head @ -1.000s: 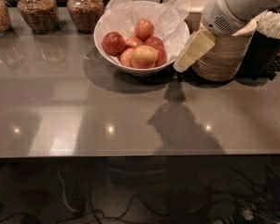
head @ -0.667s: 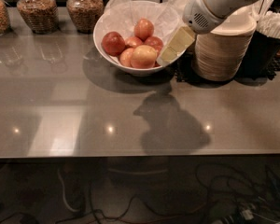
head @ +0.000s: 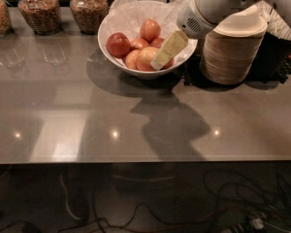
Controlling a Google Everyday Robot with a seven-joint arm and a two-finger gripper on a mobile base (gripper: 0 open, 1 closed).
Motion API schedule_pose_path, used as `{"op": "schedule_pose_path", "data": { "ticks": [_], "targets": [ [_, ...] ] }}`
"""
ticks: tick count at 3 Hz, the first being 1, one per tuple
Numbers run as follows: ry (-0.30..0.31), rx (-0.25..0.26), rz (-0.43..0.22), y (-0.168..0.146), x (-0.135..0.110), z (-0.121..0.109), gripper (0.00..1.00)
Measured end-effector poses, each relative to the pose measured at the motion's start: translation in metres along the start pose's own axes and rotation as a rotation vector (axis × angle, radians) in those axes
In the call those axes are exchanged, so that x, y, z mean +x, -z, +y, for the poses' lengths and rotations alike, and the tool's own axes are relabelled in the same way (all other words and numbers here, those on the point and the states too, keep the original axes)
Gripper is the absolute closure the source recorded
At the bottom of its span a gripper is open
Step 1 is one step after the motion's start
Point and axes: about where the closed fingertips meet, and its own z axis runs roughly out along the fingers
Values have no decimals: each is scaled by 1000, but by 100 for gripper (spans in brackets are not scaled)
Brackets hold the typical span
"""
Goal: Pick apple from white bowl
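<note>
White bowl [head: 103, 37]: glossy, smooth; lined with crumpled white paper [head: 122, 12]. Apple [head: 145, 57]: smooth skin, faint sheen. Gripper [head: 169, 50], over the bowl's right side: matt pale yellow, plastic-looking. Counter [head: 87, 115]: grey, polished, reflective. Bowl stack [head: 228, 55], right: matt beige. Glass jars [head: 88, 6], far left: shiny.

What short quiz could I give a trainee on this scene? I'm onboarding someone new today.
1. True or false: the gripper is at the right side of the white bowl.
2. What stands to the right of the bowl? A) a stack of beige bowls B) a kettle C) a laptop
3. Which apple is closest to the gripper, the pale apple or the dark red apple?
Key: 1 true; 2 A; 3 the pale apple.
</note>
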Motion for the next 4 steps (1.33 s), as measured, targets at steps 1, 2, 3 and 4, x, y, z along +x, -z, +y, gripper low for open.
{"op": "schedule_pose_path", "data": {
  "ticks": [1, 2, 3, 4],
  "targets": [
    [-8, 2, -22, -5, -1, 0, 0],
    [-29, -3, -68, -15, -5, 0, 0],
    [-54, -16, -115, -26, -13, 0, 0],
    [-78, -36, -146, -34, -17, 3, 1]
  ]
}}
